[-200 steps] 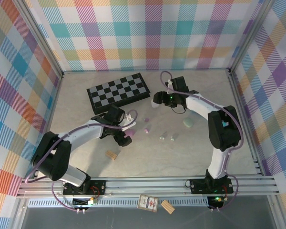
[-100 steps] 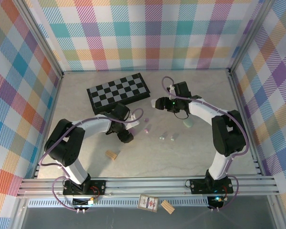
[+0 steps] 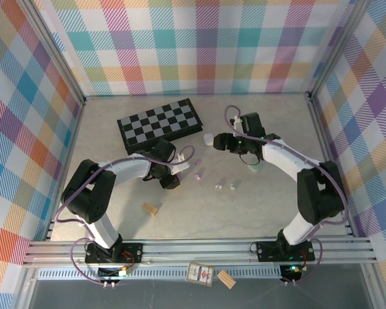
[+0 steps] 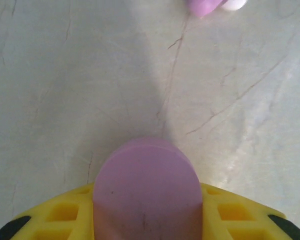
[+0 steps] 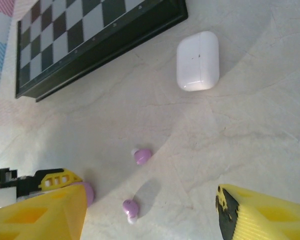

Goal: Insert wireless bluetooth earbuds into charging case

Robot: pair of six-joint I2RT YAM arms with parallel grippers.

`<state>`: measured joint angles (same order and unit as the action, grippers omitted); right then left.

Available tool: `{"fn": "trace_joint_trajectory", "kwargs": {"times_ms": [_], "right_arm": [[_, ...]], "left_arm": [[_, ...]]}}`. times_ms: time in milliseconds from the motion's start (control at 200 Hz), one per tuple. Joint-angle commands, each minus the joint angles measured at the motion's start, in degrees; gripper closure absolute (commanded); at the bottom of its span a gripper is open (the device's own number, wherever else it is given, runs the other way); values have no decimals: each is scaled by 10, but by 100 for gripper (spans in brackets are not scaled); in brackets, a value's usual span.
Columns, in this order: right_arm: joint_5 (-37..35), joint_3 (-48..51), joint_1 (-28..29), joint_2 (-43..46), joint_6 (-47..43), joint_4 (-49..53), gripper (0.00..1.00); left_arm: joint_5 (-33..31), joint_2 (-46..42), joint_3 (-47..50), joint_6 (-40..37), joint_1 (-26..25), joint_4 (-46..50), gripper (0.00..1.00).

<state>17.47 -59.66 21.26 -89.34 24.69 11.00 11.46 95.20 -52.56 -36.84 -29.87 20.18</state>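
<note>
Two purple earbuds (image 3: 196,161) (image 3: 197,174) lie loose on the desk (image 3: 264,212), just to the right of the left pincer (image 3: 172,179) and between it and the right pincer (image 3: 220,141). In the left wrist view one of them (image 4: 202,5) sits straight ahead at the top edge, well apart from the fingers. Two pale earbuds (image 3: 219,187) (image 3: 233,186) lie side by side, further right and nearer the arm bases.

The left pincer is clenched on a purple charging case (image 4: 147,170). The rounded case fills the gap between the yellow pads (image 4: 60,217), and its front end sticks out past them, low over the desk.

The right pincer's jaws stand wide apart and grasp nothing. It hangs just beside a closed white charging case (image 5: 198,61), which lies flat near the corner of the chessboard (image 5: 90,35). In its wrist view both purple buds lie on the desk ahead of its yellow fingers (image 5: 260,212).
</note>
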Motion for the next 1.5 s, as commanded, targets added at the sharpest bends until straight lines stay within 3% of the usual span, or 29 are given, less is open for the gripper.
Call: {"fn": "trace_joint_trajectory", "kwargs": {"times_ms": [0, 125, 250, 330, 690, 1120, 1375, 1495], "right_arm": [[36, 28, -5, 58, 17, 3, 31], [114, 60, -5, 104, 59, 7, 28], [238, 82, 1, 121, 125, -27, 29], [270, 89, 19, 127, 151, -41, 30], [269, 72, 86, 88, 190, -56, 30], [277, 55, 104, 19, 214, -91, 38], [286, 51, 113, -13, 230, -113, 49], [285, 53, 114, -12, 232, -115, 67]], "left_arm": [[61, -70, 28, 18, 0, -62, 64], [120, -131, 70, 14, -5, -150, 64], [167, -173, 103, 4, -14, -228, 64], [177, -185, 111, 0, -22, -264, 64], [182, -196, 99, -23, -50, -280, 64], [180, -210, 100, -24, -56, -263, 63], [181, -214, 100, -24, -58, -263, 63], [178, -215, 104, -23, -58, -270, 63]]}}
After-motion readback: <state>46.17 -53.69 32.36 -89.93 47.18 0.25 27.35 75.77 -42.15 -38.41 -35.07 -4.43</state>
